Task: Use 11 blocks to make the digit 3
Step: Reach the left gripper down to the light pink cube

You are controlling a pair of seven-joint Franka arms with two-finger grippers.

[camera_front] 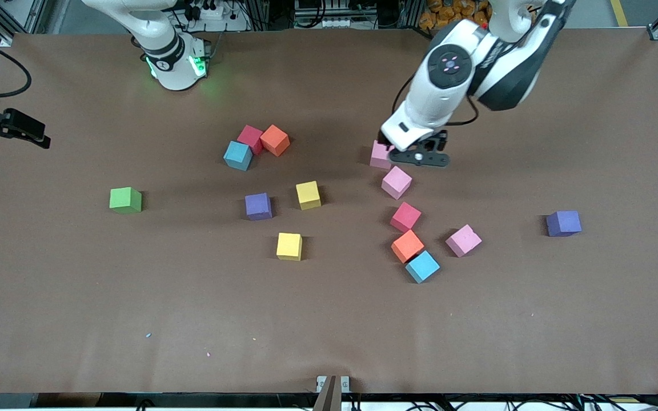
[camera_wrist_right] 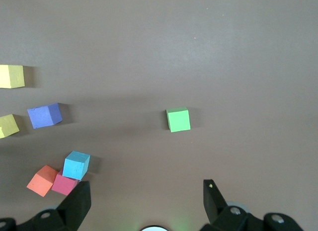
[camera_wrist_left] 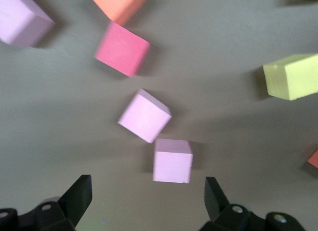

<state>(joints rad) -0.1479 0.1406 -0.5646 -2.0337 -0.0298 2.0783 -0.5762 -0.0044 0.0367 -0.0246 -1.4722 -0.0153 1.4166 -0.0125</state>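
Pink block (camera_wrist_left: 172, 160) sits well below left gripper's (camera_wrist_left: 149, 201) wide-open fingers, unheld; right gripper (camera_wrist_right: 146, 203) open, empty.

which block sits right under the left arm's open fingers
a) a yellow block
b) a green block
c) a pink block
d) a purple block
c: the left wrist view shows a pink block lying below the two open fingers of the left gripper, and the front view shows that gripper high over the same pink block.
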